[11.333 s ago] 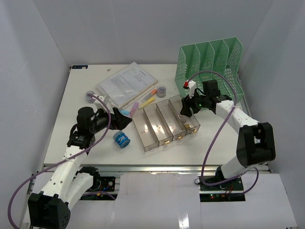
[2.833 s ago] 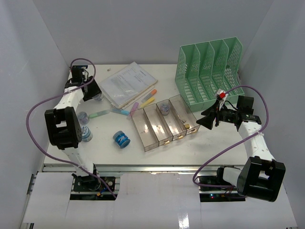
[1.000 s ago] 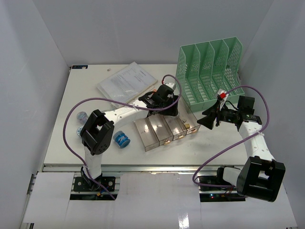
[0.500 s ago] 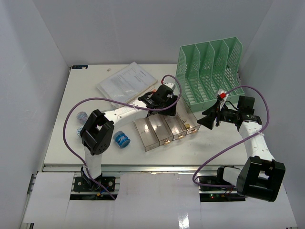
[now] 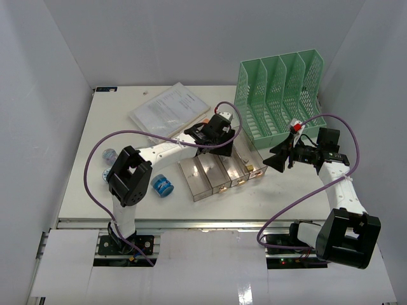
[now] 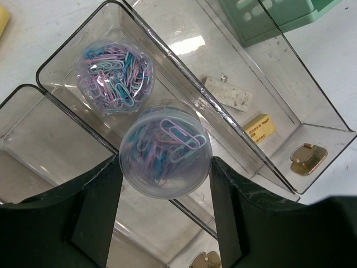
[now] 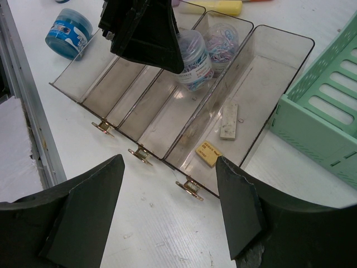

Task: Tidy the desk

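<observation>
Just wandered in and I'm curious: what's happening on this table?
The robot is tidying the desk. Its left claw holds a clear tub of paper clips just over a clear divided tray, next to a second tub of clips already sitting in it. The right claw hangs open beside the tray, holding nothing.

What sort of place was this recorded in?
Probably a robotics test cell staged as an office workspace: bare white walls enclose the desk, robot arms are mounted at its front edge, and a mint-green file rack and clear compartment tray sit on it.
</observation>
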Action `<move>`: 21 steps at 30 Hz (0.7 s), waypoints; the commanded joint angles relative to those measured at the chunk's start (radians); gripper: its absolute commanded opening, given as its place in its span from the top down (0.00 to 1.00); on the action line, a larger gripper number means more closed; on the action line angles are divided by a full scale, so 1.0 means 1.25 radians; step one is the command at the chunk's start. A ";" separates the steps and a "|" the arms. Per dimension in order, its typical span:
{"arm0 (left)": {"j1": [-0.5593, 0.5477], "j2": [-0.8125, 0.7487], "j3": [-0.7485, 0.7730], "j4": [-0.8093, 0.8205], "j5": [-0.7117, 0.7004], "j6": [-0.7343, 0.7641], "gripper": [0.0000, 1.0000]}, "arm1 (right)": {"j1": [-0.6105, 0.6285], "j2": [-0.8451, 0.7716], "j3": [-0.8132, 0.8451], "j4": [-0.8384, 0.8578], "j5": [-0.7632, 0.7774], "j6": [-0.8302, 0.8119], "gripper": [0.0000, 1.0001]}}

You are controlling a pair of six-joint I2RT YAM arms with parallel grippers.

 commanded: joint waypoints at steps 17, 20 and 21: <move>-0.002 0.008 0.079 -0.052 -0.050 0.022 0.06 | -0.003 0.001 0.030 -0.019 -0.025 -0.013 0.27; -0.001 -0.020 0.079 -0.052 -0.066 0.020 0.06 | -0.003 0.001 0.032 -0.026 -0.027 -0.019 0.27; 0.000 -0.039 0.073 -0.052 -0.076 0.016 0.07 | -0.003 0.001 0.033 -0.029 -0.027 -0.022 0.27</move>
